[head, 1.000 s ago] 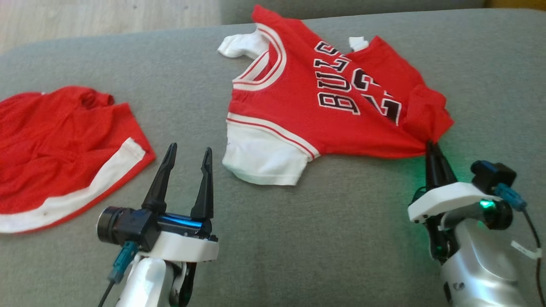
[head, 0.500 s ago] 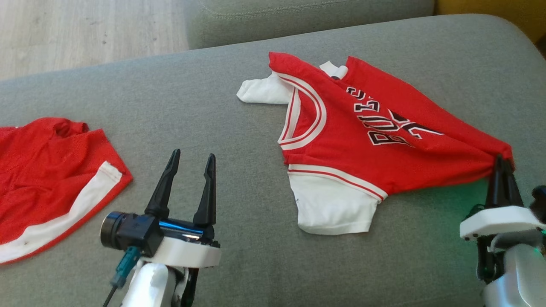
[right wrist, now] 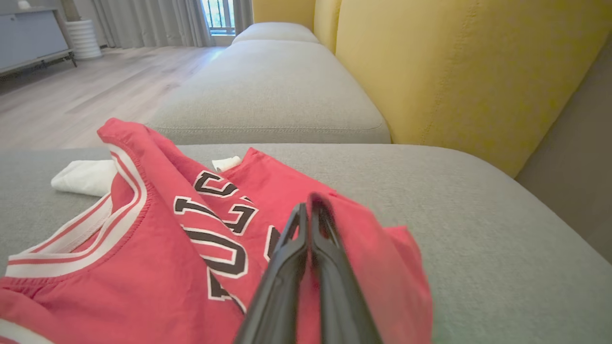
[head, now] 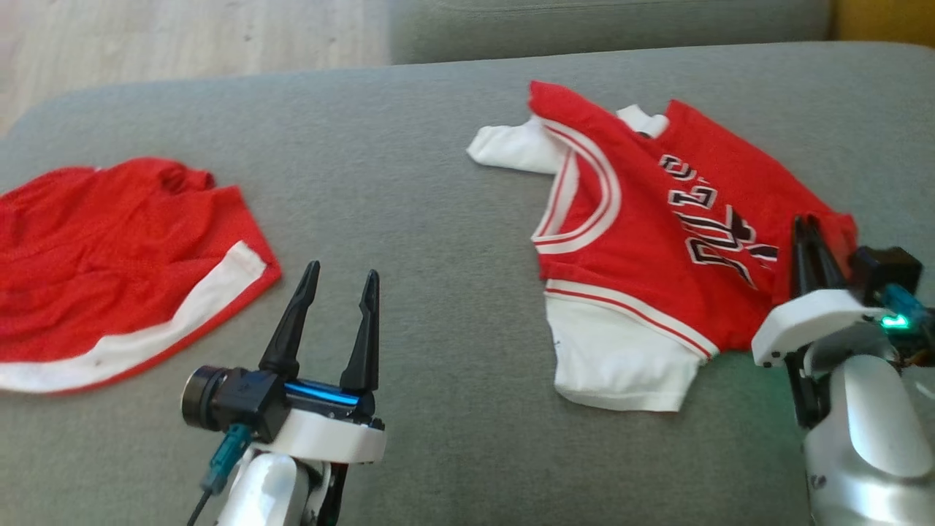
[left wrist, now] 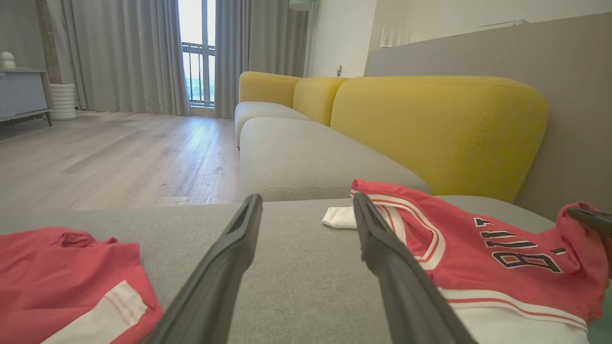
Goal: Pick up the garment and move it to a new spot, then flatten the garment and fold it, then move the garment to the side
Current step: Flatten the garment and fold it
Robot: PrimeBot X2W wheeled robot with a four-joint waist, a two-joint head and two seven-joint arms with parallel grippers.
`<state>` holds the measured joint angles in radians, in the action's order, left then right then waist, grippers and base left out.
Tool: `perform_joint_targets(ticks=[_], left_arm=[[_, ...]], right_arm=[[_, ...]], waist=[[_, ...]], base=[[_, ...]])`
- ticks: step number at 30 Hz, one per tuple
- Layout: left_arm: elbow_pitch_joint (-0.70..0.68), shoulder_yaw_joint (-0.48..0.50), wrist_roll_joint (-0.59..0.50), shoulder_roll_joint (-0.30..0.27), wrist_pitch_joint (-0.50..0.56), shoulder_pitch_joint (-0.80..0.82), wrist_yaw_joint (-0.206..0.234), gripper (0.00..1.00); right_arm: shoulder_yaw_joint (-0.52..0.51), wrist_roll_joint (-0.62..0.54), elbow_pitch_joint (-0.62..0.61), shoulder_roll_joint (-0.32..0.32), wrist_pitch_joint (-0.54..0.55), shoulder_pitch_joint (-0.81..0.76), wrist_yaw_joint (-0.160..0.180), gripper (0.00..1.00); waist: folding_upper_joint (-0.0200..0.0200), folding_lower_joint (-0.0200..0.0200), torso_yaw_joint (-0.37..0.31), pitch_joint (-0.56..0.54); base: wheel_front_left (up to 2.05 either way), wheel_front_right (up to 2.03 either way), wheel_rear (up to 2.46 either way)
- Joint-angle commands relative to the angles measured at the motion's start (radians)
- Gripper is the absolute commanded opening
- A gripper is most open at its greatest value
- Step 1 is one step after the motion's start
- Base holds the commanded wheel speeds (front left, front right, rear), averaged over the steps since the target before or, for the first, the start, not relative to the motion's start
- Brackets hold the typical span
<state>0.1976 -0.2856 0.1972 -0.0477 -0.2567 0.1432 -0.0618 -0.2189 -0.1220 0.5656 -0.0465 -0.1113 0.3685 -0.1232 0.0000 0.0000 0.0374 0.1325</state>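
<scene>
The garment (head: 643, 241) is a red jersey with white sleeves, white trim and black lettering, lying rumpled on the grey cushion at the right. My right gripper (head: 806, 223) is shut on the jersey's lower hem, which is bunched and lifted over the fingers; the right wrist view shows the garment (right wrist: 158, 258) draped around the closed right gripper (right wrist: 311, 205). My left gripper (head: 342, 276) stands open over bare cushion, well left of the jersey, holding nothing. In the left wrist view the left gripper (left wrist: 306, 200) frames bare cushion, with the garment (left wrist: 483, 258) at the right.
Red shorts (head: 109, 270) with a white stripe lie at the cushion's left edge. A grey sofa cushion (head: 438, 219) carries everything. Wooden floor (head: 182, 36) lies beyond it. Yellow backrests (left wrist: 430, 129) rise behind the seats.
My right gripper has dragged the jersey's hem to the right and then up and back, bunching the cloth. The head camera shifted between frames. The left gripper kept its place, still open.
</scene>
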Motion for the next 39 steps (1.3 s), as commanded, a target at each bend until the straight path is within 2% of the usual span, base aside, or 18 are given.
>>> perform_joint_targets(ticks=[1, 4, 5, 6, 12, 18, 22, 32, 39], left_arm=[[-0.026, 0.029, 0.005, -0.003, -0.005, 0.024, 0.002, 1.0], [-0.027, 0.031, 0.007, -0.003, -0.005, 0.024, 0.003, 1.0], [-0.027, 0.032, 0.007, -0.003, -0.005, 0.023, 0.003, 1.0], [-0.028, 0.033, 0.006, -0.003, -0.005, 0.023, 0.003, 1.0], [-0.033, 0.046, 0.002, -0.003, -0.005, 0.032, 0.008, 1.0], [-0.036, 0.064, -0.001, -0.003, -0.005, 0.032, 0.008, 1.0], [-0.039, 0.073, -0.001, -0.003, -0.005, 0.027, 0.007, 1.0], [-0.046, 0.083, 0.0, -0.003, -0.005, 0.006, 0.01, 1.0], [-0.049, 0.076, -0.003, -0.003, -0.005, 0.004, 0.005, 1.0]], right_arm=[[0.021, -0.006, -0.022, -0.004, 0.0, 0.03, -0.008, 0.0], [0.023, -0.032, 0.052, -0.004, 0.023, 0.054, -0.008, 0.0], [0.031, -0.032, 0.079, -0.004, 0.033, 0.06, -0.008, 0.42], [0.048, -0.025, 0.105, -0.004, 0.038, 0.066, -0.008, 1.0], [0.149, 0.032, 0.167, -0.004, 0.01, 0.076, -0.008, 1.0], [0.217, 0.147, 0.119, -0.004, -0.051, 0.021, -0.008, 1.0], [0.199, 0.166, 0.016, -0.004, -0.104, -0.045, -0.008, 1.0], [0.147, 0.298, -0.246, -0.004, -0.13, -0.247, -0.008, 1.0], [0.119, 0.335, -0.281, -0.004, -0.133, -0.309, -0.008, 1.0]], waist=[[0.0, 0.0, 0.015, 0.005], [0.0, 0.0, 0.027, 0.008], [0.0, 0.0, 0.028, 0.01], [0.0, 0.0, 0.029, 0.012], [0.0, 0.0, 0.001, 0.022], [0.0, 0.0, -0.053, 0.011], [0.0, 0.0, -0.086, -0.004], [0.0, 0.0, -0.128, -0.042], [0.0, 0.0, -0.118, -0.04]], base=[[0.0, 0.0, 0.0], [0.0, 0.0, 0.0], [0.0, 0.0, 0.0], [0.0, 0.0, 0.0], [0.0, 0.0, 0.0], [0.0, 0.0, 0.0], [0.0, 0.0, 0.0], [0.0, 0.0, 0.0], [0.0, 0.0, 0.0]])
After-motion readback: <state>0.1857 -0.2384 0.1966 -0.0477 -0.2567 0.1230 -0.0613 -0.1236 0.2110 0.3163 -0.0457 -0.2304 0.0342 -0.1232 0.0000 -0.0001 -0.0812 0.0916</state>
